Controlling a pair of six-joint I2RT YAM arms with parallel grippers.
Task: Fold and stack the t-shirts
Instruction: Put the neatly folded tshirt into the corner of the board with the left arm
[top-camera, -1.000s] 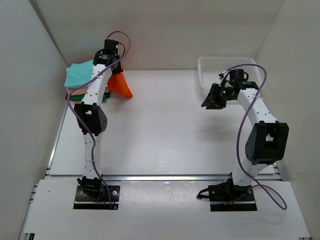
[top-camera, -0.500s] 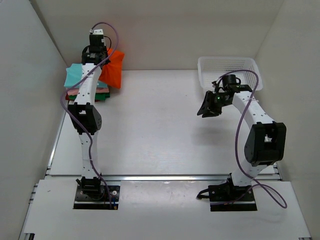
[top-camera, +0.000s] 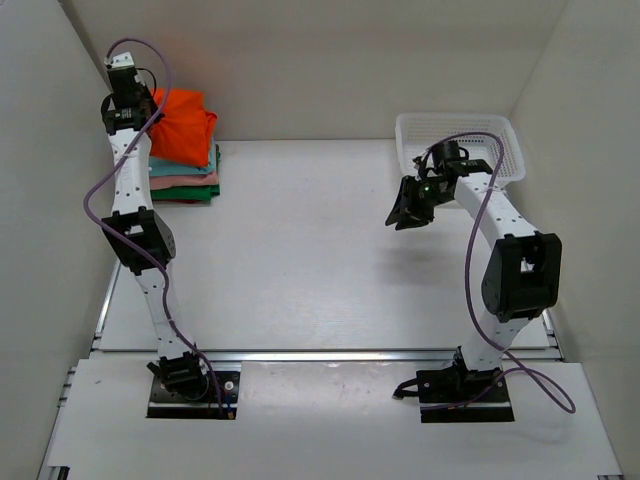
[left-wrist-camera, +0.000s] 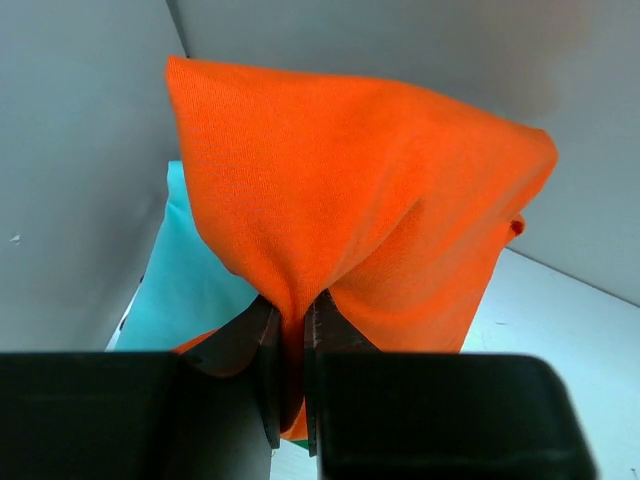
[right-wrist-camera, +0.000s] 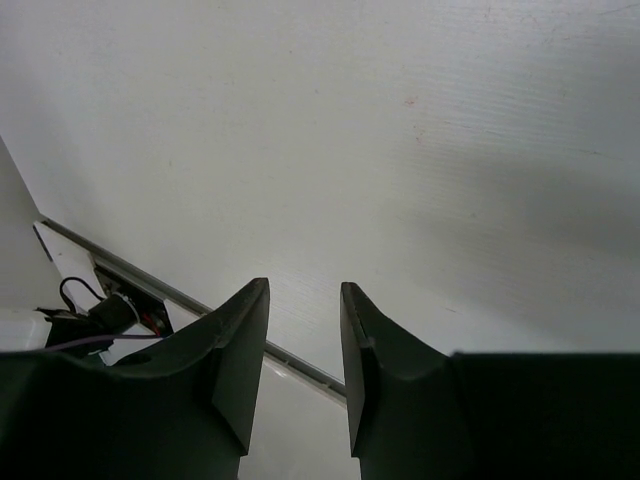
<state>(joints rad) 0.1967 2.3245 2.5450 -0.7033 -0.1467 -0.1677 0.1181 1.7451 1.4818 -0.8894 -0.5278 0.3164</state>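
The orange-red t-shirt (top-camera: 183, 124) hangs folded over the stack of folded shirts (top-camera: 185, 184) at the back left corner, where teal, pink and green layers show. My left gripper (top-camera: 140, 100) is shut on the orange-red t-shirt (left-wrist-camera: 350, 200), pinching a fold of it above the teal shirt (left-wrist-camera: 195, 270). My right gripper (top-camera: 400, 215) is open and empty, held above the bare table (right-wrist-camera: 400, 150) right of centre, its jaws apart (right-wrist-camera: 305, 290).
A white mesh basket (top-camera: 460, 135) stands at the back right, just behind my right arm. White walls close in the left, back and right sides. A metal rail (top-camera: 330, 353) runs along the table's near edge.
My left gripper has carried the orange-red t-shirt left and back, from beside the stack to over it. My right gripper has drifted slightly left.
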